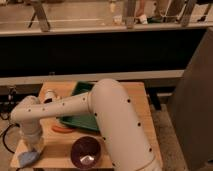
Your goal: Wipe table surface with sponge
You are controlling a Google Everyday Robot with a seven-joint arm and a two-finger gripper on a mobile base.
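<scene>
The table surface (pixel 60 145) is a small light-brown wooden top low in the camera view. The light-blue sponge (pixel 28 158) lies at its front left corner. My gripper (pixel 34 146) hangs at the end of the white arm, pointing down right over the sponge and gripping it. The arm reaches across the table from the right and hides much of the top.
A green tray (pixel 80 120) sits at the middle back of the table. A purple bowl (pixel 86 152) stands at the front edge. An orange flat object (pixel 62 128) lies left of the tray. A small white object (pixel 49 95) is at the back left. Dark cables (pixel 6 135) hang off the left side.
</scene>
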